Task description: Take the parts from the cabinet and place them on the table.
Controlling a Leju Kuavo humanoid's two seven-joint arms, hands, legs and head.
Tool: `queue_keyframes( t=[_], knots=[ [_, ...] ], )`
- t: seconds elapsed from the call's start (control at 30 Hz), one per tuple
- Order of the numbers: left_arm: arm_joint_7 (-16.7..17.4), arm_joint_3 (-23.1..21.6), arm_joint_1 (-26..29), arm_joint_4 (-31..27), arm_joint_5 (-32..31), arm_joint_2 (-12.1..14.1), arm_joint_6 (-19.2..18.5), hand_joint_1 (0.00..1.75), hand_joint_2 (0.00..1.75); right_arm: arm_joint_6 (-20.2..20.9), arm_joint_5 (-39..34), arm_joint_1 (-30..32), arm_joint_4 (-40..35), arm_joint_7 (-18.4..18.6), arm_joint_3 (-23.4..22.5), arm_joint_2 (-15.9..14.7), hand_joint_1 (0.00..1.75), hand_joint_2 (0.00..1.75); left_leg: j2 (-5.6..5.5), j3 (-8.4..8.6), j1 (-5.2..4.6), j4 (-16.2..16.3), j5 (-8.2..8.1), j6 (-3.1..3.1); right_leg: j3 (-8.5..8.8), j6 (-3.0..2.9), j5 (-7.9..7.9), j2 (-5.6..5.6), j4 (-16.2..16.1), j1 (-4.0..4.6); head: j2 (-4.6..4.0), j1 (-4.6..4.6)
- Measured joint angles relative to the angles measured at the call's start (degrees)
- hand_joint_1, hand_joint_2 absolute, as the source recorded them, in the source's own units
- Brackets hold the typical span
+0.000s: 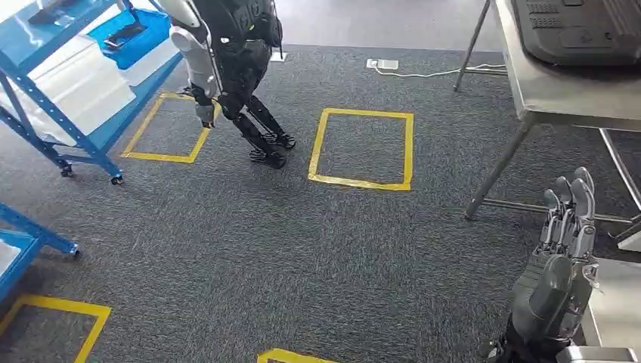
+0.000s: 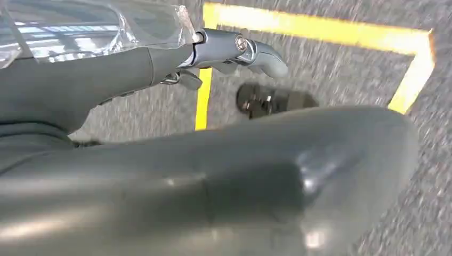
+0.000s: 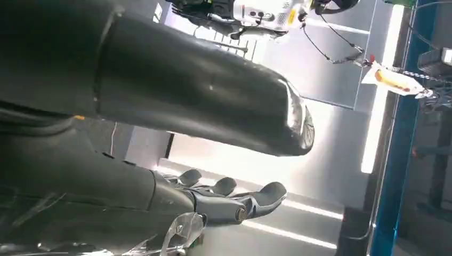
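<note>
Head view: the right hand was raised, fingers straight and close together, nothing held, beside a steel table; the left hand's grip could not be told.

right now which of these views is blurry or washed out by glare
Head view: sharp and evenly lit, right hand and yellow tape square crisp. Left wrist view: carpet streaked by motion blur, left hand soft. Right wrist view: bright backlight bleaches the background, leaving the thumb dark.
</note>
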Motion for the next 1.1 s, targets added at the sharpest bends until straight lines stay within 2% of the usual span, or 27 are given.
queue_keyframes(
  t=[0.03,0.1,0.13,0.17,0.2,0.23,0.27,0.3,0.33,0.37,0.4,0.47,0.5,0.53,0.57,0.63,0.67,0.7,0.77,0.8,0.83,0.87,0.9,0.97,1.0,1.03,1.1],
  knots=[
    [0.00,0.00,-0.21,0.00,0.02,0.00,0.00,0.00,0.00,0.00,0.00,0.00,0.00,-0.02,0.00,0.00,0.00,0.00,1.52,-2.04,0.19,4.45,-2.44,-0.44,0.01,-0.29,-0.01,-0.65,0.01,0.19,0.00,0.02],
    [-0.02,0.00,-0.42,0.00,0.04,-0.02,0.00,0.00,0.00,0.00,0.00,0.00,0.00,-0.09,0.02,0.00,0.00,0.00,2.55,-7.66,0.38,16.29,-7.63,-0.70,0.02,-0.49,-0.20,-2.32,0.01,0.67,0.00,0.02],
    [-0.02,0.00,-0.41,0.00,0.04,-0.07,-0.02,0.00,0.00,0.02,0.00,0.00,0.00,-0.09,0.00,0.00,0.00,0.00,2.56,-9.41,0.39,19.80,-8.71,-0.51,0.04,-0.50,-0.27,-3.04,0.01,0.93,0.00,0.02],
    [-0.02,0.00,-0.32,0.00,0.04,-0.07,-0.07,0.00,0.00,0.02,0.00,0.00,0.00,-0.09,0.02,0.00,0.00,0.00,2.55,-9.56,0.33,19.91,-8.26,-0.27,0.12,-0.53,-0.32,-3.65,0.01,1.11,0.00,0.02],
    [-0.02,-0.02,-0.18,0.00,0.04,-0.07,-0.07,0.00,0.00,0.02,0.00,-0.01,0.00,-0.09,0.02,0.00,0.00,0.00,2.56,-8.20,0.06,17.17,-6.65,0.13,0.26,-0.58,-0.43,-4.20,0.00,1.26,0.00,0.02],
    [-0.02,-0.02,-0.14,0.00,0.04,-0.07,-0.07,0.00,0.00,0.02,0.00,-0.05,0.00,-0.09,0.02,0.00,0.00,0.00,2.76,-5.25,-0.41,11.75,-3.95,0.67,0.63,-0.63,-0.56,-4.75,-0.11,1.36,0.00,0.02],
    [-0.02,-0.02,-0.20,0.00,0.04,-0.07,-0.07,0.00,0.00,0.02,0.00,-0.12,0.00,-0.09,0.02,0.00,0.00,0.00,3.88,-1.42,-1.26,4.58,-0.73,1.50,1.20,-0.70,-0.66,-5.40,-0.47,1.38,0.00,0.02],
    [-0.02,-0.02,-0.33,0.00,0.04,0.07,-0.07,0.00,0.00,0.02,0.00,-0.14,0.00,-0.09,0.02,0.00,0.00,0.00,6.87,1.54,-2.45,-0.77,1.38,2.71,1.74,-0.74,-0.65,-5.85,-1.12,1.21,0.00,0.02],
    [-0.02,-0.02,-0.49,0.04,0.04,0.46,-0.04,0.00,0.00,0.02,0.00,-0.15,0.00,-0.09,0.02,0.00,0.00,0.00,8.75,2.78,-3.52,-3.61,1.96,3.12,1.95,-0.65,-0.66,-6.68,-1.06,1.44,0.00,0.00],
    [-0.07,-0.02,-0.87,0.04,0.04,0.57,-0.11,0.00,0.00,0.02,0.00,-0.10,0.00,-0.09,0.00,0.00,0.00,0.00,8.33,2.82,-4.09,-4.18,1.87,3.01,1.79,-0.62,-0.67,-7.31,-1.12,1.42,0.00,-0.05],
    [-0.07,-0.02,-0.93,0.09,0.07,0.66,-0.04,0.00,0.00,0.02,-0.07,-0.04,0.02,0.00,0.02,0.00,0.00,0.00,8.19,2.60,-4.01,-4.26,1.87,3.05,1.75,-0.61,-0.69,-8.03,-1.17,1.62,0.00,-0.04],
    [-0.04,-0.02,-0.79,0.09,0.09,0.66,0.02,0.00,0.00,0.02,0.02,-0.43,0.00,-0.11,0.04,0.02,0.00,0.00,7.10,3.67,-3.45,-6.59,2.40,4.06,2.40,-0.51,-0.75,-9.64,-1.74,2.23,0.00,-0.07],
    [-0.06,-0.02,-0.42,0.09,0.09,0.37,0.00,0.00,0.00,0.02,-0.04,-0.32,0.02,-0.07,0.00,-0.02,0.00,0.00,6.15,4.60,-2.59,-7.59,3.30,3.62,2.35,-0.37,-1.67,-6.89,-0.87,2.06,0.00,0.02],
    [-0.02,-0.02,-0.61,0.11,0.09,0.39,0.02,0.00,0.00,0.02,0.04,-0.44,0.00,-0.15,0.00,0.00,0.00,0.00,5.40,4.54,-2.19,-7.65,3.44,3.94,1.05,-0.02,-3.78,-3.76,2.46,2.00,-0.02,-0.02],
    [0.04,-0.02,-0.75,0.11,0.11,0.37,0.02,0.00,0.00,0.02,0.02,-0.24,0.00,-0.17,0.00,-0.13,0.00,0.00,4.72,4.53,-1.83,-7.59,3.44,3.93,-1.48,0.32,-6.62,-2.10,8.21,1.80,0.00,0.00],
    [0.04,-0.04,-0.88,0.11,0.07,0.09,0.00,0.00,0.00,0.02,-0.13,-0.02,0.02,-0.02,0.02,-0.26,0.00,0.00,2.78,4.33,-1.39,-7.40,3.52,3.79,-6.44,1.06,-10.66,-1.46,18.33,1.45,0.00,-0.02],
    [0.04,-0.04,-0.77,0.11,0.04,-0.02,0.00,0.00,0.00,0.02,-0.09,0.03,0.02,-0.11,0.02,-0.26,0.00,0.00,1.87,4.26,-1.13,-7.20,3.54,3.62,-7.41,1.45,-10.54,-1.48,19.91,1.19,0.00,-0.02],
    [0.04,-0.04,-0.60,0.11,0.04,-0.09,0.00,0.00,0.00,0.02,-0.13,0.03,0.02,-0.09,0.02,-0.28,0.00,0.00,1.06,4.25,-0.80,-6.93,3.46,3.33,-6.65,1.84,-8.87,-1.47,18.04,0.94,0.00,-0.02],
    [0.11,-0.04,-0.36,0.11,0.04,-0.20,0.02,0.00,0.00,0.02,-0.18,0.03,0.02,-0.17,0.02,-0.28,0.00,0.00,-0.51,4.16,0.08,-5.67,2.77,2.25,-1.57,2.91,-3.39,-0.86,8.07,0.22,0.00,-0.04],
    [0.11,-0.04,-0.32,0.11,0.04,-0.17,0.02,0.00,0.00,0.02,-0.33,0.05,0.02,-0.18,0.04,-0.26,0.00,0.00,-1.21,3.79,0.17,-4.66,2.23,1.49,1.04,3.92,-1.24,1.22,2.79,-0.64,0.00,-0.09],
    [0.11,-0.04,-0.54,0.13,0.04,0.02,0.07,0.00,0.00,0.02,-0.48,-0.07,0.02,-0.26,0.04,-0.28,0.00,0.00,-1.75,2.88,-0.01,-3.50,1.61,0.93,1.94,4.31,-1.72,3.72,0.24,-1.48,0.00,-0.11],
    [0.11,-0.04,-0.69,0.13,0.04,0.02,0.07,0.00,0.00,0.02,-0.48,0.00,0.02,-0.35,0.02,-0.28,0.00,0.00,-2.12,2.29,0.07,-2.45,1.60,1.02,1.71,2.82,-1.54,3.81,0.25,-1.35,0.00,-0.15],
    [0.09,-0.04,-0.63,0.13,0.04,0.04,0.07,0.00,0.00,0.02,-0.59,0.11,0.04,-0.24,0.04,-0.26,0.00,0.00,-2.41,1.67,-0.01,-2.72,2.31,1.04,1.28,1.82,-1.31,2.77,0.27,-1.24,0.00,-0.20],
    [0.11,-0.04,-0.12,0.17,0.02,0.04,0.07,0.00,0.00,0.02,-0.61,0.11,0.11,-0.35,0.07,-0.26,0.00,0.00,-3.29,1.08,0.07,-2.72,2.45,0.82,0.90,1.25,-1.25,1.23,0.61,-1.34,0.00,-0.24],
    [0.11,-0.07,0.03,0.20,0.02,0.04,0.07,0.00,0.00,0.02,-0.61,0.09,0.13,-0.35,0.07,-0.26,0.00,0.00,-1.62,0.14,-0.02,-1.50,1.53,0.51,0.97,0.90,-1.35,0.82,0.61,-1.01,0.00,-0.24],
    [0.11,-0.09,-0.05,0.20,0.02,-0.02,0.04,0.00,0.00,0.02,-0.63,0.08,0.15,-0.37,0.07,-0.26,0.00,0.00,0.77,-1.60,0.10,2.41,-0.51,0.12,0.98,0.49,-1.40,0.03,0.59,-0.94,-0.02,-0.24],
    [0.11,-0.09,-0.41,0.20,0.02,-0.07,0.11,0.00,0.00,0.07,-0.61,0.10,0.15,-0.52,0.07,-0.26,0.00,0.00,2.42,-6.83,0.61,13.19,-4.70,-0.43,1.06,0.16,-1.58,-1.44,0.59,-0.46,-0.02,-0.24]
  ],
)
